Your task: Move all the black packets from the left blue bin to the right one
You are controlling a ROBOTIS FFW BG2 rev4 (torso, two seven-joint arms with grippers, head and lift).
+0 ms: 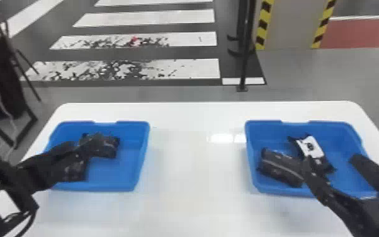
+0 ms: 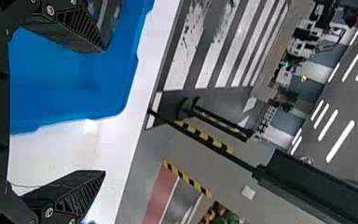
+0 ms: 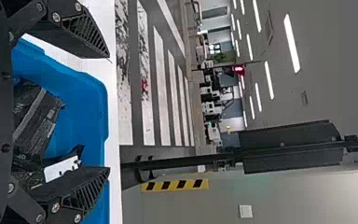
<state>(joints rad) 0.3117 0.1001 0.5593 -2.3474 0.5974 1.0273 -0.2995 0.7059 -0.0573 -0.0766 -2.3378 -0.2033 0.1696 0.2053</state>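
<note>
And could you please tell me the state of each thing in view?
Left blue plastic bin: upright, open-topped, contents partly hidden.
Right blue plastic bin: upright, open-topped, holding black packets.
Black packet with white label: lying in right bin.
Left black gripper: open.
Right black gripper: open.
Long white ceiling lights: lit.

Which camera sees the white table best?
The head view: the white table spreads wide there, rounded far corners and all. The left wrist view shows part beside the left blue bin; the right wrist view shows a strip beyond the right blue bin.
</note>
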